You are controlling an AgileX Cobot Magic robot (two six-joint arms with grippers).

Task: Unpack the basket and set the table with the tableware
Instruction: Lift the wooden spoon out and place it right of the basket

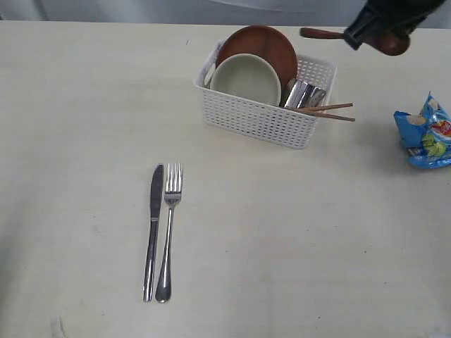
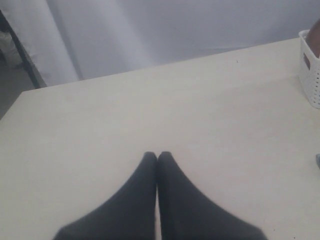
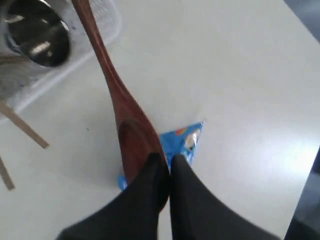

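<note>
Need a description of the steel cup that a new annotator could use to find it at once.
Start at the white lattice basket on the far part of the table. Inside it, at the right end in the exterior view, past the brown plate and pale bowl, sits the steel cup, next to the chopsticks poking over the rim. It is the only shiny metal item in the basket.

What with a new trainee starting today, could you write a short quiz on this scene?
1. True or false: the knife and fork lie on the table, outside the basket.
2. The right gripper holds: A the knife, B a wooden spoon, C the fork.
3. Is the left gripper open or shut?
Key: 1 true; 2 B; 3 shut.
</note>
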